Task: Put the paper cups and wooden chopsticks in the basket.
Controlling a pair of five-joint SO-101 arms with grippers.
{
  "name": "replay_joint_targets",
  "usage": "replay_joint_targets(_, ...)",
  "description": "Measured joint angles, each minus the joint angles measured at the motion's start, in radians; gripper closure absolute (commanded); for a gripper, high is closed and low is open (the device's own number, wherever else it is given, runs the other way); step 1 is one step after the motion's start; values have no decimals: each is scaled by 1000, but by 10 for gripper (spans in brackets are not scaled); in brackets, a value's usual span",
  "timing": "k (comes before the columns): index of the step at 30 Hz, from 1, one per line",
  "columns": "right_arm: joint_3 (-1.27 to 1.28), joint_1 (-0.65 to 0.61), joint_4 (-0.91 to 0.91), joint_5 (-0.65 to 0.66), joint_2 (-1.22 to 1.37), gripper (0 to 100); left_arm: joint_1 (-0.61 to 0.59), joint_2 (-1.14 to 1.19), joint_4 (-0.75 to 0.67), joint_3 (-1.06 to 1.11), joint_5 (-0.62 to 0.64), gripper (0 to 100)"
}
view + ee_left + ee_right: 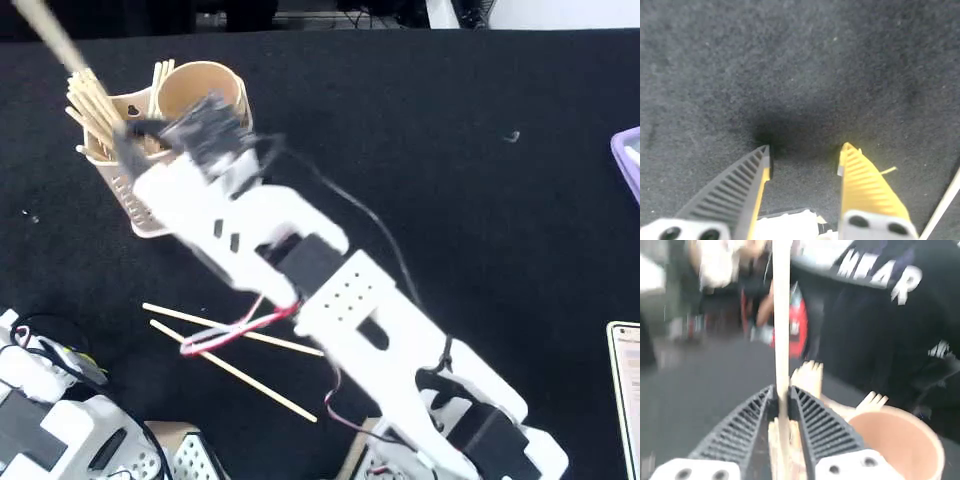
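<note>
A beige basket [135, 205] stands at the far left of the black table, with a bundle of wooden chopsticks [92, 105] and a paper cup [200, 88] in it. My right gripper [135, 140] hovers over the basket, shut on one chopstick [45, 30] that points up and away. In the right wrist view the gripper [782, 400] pinches that chopstick [781, 330] above the cup [900, 445]. Two loose chopsticks [235, 332] [240, 375] lie on the table in front of the basket. My left gripper [805, 150] hangs open just above bare cloth, beside a chopstick [942, 210].
The right arm [370, 330] stretches diagonally across the table from the near right, trailing red and black cables. The left arm's base [60, 420] sits at the near left corner. A purple object [628, 160] and a white card [625, 380] are at the right edge.
</note>
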Motion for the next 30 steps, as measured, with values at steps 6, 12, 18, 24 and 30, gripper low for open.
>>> replay_joint_targets(6, 0, 63, -216, -143, 8, 987, 0, 0, 0, 2, 0, 777)
replay_joint_targets(12, -103, 66, -299, -153, 149, 988, 0, 0, 0, 2, 0, 777)
replay_joint_targets(18, -230, 64, -302, -155, 324, 988, 0, -2, -3, 3, 0, 777)
replay_joint_targets(24, -247, 64, -302, -155, 454, 987, 0, -3, -5, 6, 0, 777)
replay_joint_targets(30, -239, 64, -308, -155, 491, 986, 0, -3, -5, 6, 0, 777)
